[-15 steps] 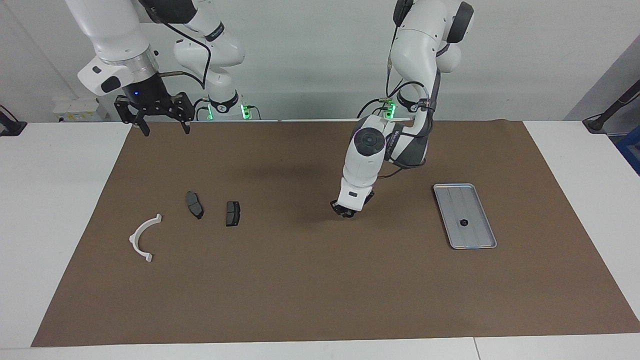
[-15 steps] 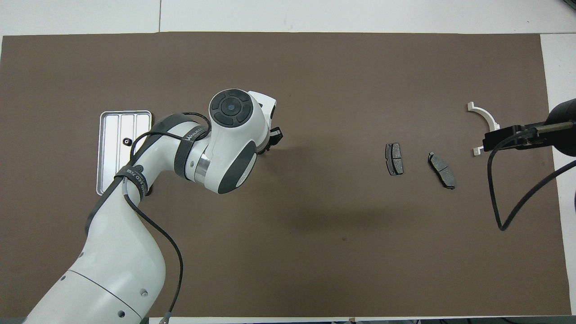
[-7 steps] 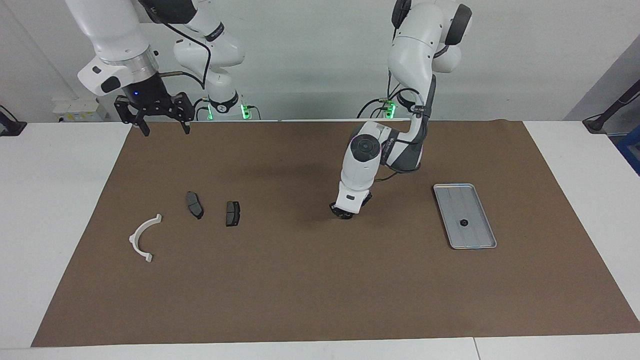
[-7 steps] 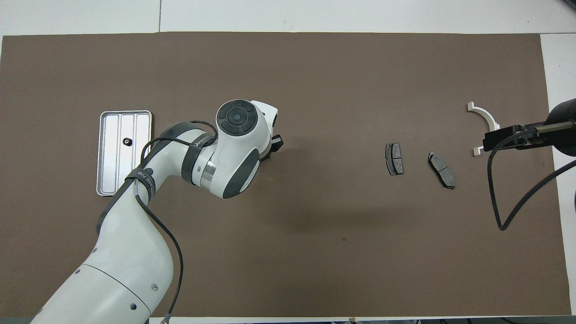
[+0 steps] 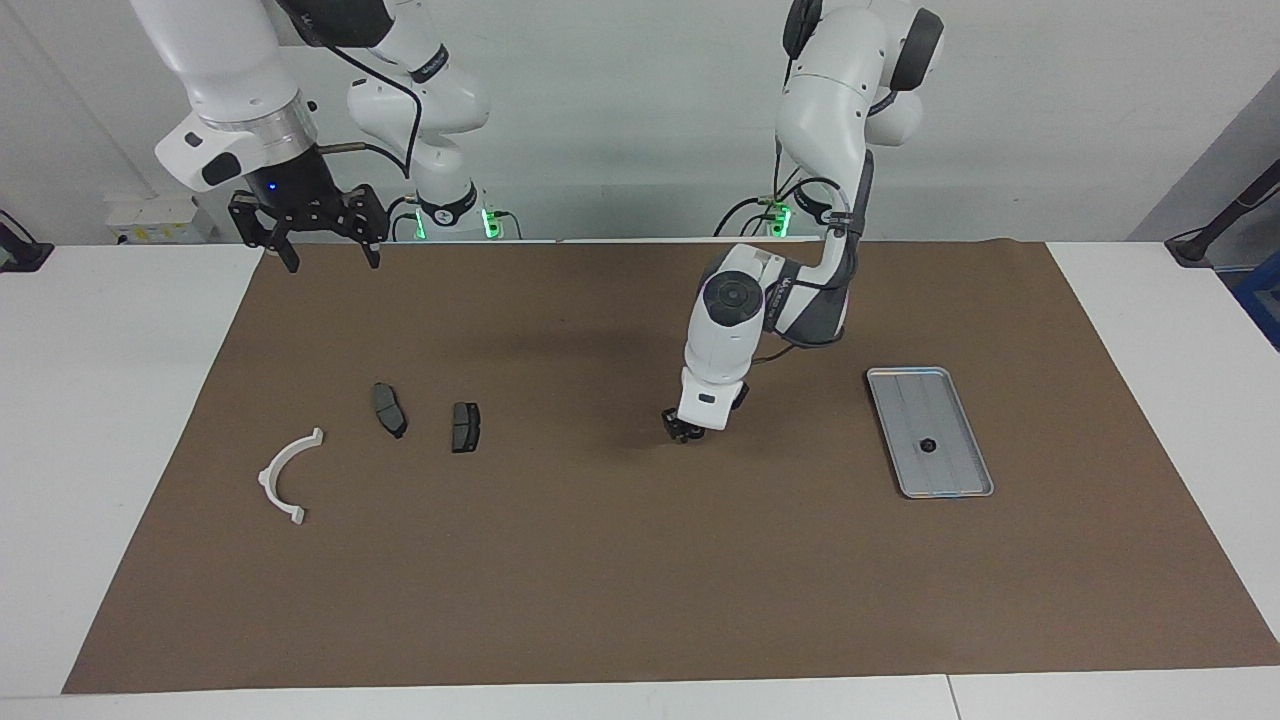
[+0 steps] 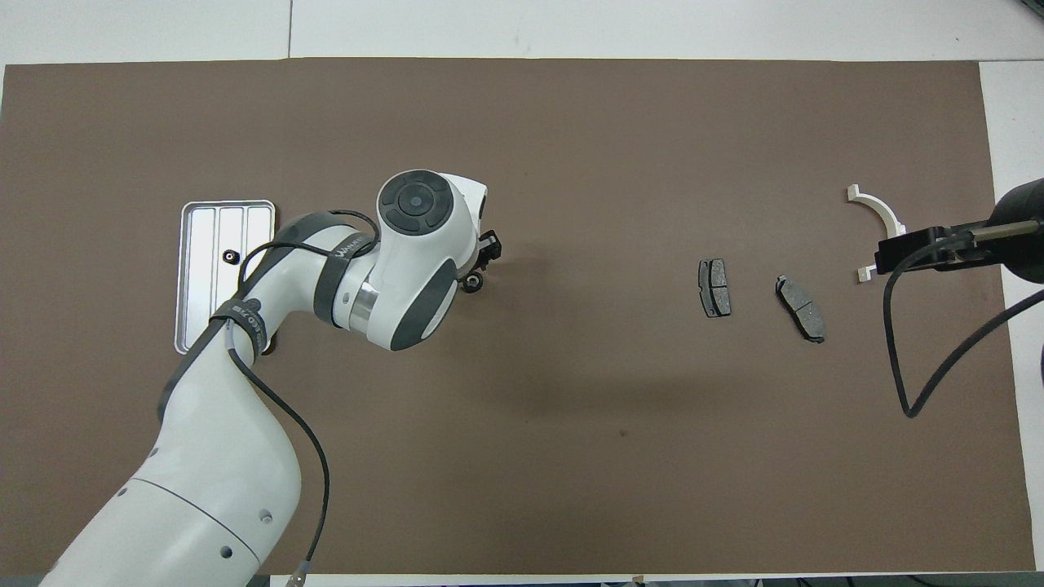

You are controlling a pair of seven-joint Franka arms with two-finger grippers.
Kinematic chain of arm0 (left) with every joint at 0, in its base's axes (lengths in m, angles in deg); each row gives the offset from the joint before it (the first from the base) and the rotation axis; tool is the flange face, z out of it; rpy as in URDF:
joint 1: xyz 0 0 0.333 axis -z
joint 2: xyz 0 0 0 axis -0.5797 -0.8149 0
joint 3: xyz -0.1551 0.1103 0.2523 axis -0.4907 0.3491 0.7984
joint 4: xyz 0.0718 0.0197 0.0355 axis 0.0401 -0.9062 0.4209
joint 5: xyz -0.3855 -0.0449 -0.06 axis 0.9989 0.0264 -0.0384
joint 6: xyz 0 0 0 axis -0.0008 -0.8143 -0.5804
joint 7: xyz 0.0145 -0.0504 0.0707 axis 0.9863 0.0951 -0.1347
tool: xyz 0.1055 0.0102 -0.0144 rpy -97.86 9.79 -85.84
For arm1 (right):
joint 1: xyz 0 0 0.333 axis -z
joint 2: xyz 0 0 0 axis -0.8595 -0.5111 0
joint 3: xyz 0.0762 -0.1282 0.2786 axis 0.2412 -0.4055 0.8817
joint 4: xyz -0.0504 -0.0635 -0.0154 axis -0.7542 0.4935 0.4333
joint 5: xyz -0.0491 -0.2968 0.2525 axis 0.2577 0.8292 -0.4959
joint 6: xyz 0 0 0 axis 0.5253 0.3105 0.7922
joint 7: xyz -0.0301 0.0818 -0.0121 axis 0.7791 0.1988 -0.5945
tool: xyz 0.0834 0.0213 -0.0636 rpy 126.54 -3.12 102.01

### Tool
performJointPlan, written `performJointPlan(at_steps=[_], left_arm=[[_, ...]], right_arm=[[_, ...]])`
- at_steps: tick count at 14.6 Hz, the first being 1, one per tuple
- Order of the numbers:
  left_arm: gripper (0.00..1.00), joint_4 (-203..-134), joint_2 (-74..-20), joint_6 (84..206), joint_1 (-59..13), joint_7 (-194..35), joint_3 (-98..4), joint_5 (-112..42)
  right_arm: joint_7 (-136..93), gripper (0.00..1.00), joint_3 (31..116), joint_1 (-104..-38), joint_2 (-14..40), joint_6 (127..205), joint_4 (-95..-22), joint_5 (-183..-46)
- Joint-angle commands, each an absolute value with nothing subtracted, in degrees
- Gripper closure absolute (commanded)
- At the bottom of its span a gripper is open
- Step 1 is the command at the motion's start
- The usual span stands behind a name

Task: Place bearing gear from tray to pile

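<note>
Left gripper (image 5: 684, 436), grip state unclear, is low over brown mat (image 5: 620, 580); right gripper (image 5: 322, 262), released, waits.

A white table (image 5: 120, 400) is carrying a brown mat (image 5: 640, 560) that is covering most of its top. Lying directly on the mat, taking the tray (image 5: 905, 385) as the landmark: the tray itself is sitting flat toward the left arm's end (one small dark part (image 5: 928, 446) is resting inside it). A small dark round part (image 6: 472, 283) is lying on the mat near the tray, toward the right arm's end from it. Two dark brake pads (image 5: 465, 427) (image 5: 389, 409) are lying well apart from the tray, further toward that end. A white curved bracket (image 5: 285, 475) is lying beside the pads, farthest from the tray.
</note>
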State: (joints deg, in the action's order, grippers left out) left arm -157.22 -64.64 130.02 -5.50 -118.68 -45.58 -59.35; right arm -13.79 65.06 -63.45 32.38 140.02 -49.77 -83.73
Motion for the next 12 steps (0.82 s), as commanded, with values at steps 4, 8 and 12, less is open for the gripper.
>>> performJointPlan(at_steps=[4,8,12], left_arm=[[0.0,-166.18,-52.24,123.19,-18.0,-101.41,-45.22,-60.33],[0.03,-167.33,-52.06,125.2,-28.46,-83.84,-45.22,-60.24],[0.23,-170.22,-52.67,132.92,-33.05,-76.15,-45.22,-60.24]], right_arm=[[-9.88,0.0,65.0,-63.48,33.78,141.3,-51.41,-89.6],[6.1,0.0,65.8,-68.91,33.25,142.0,-51.41,-89.51],[19.28,0.0,65.8,-75.5,30.01,146.21,-51.15,-89.42]])
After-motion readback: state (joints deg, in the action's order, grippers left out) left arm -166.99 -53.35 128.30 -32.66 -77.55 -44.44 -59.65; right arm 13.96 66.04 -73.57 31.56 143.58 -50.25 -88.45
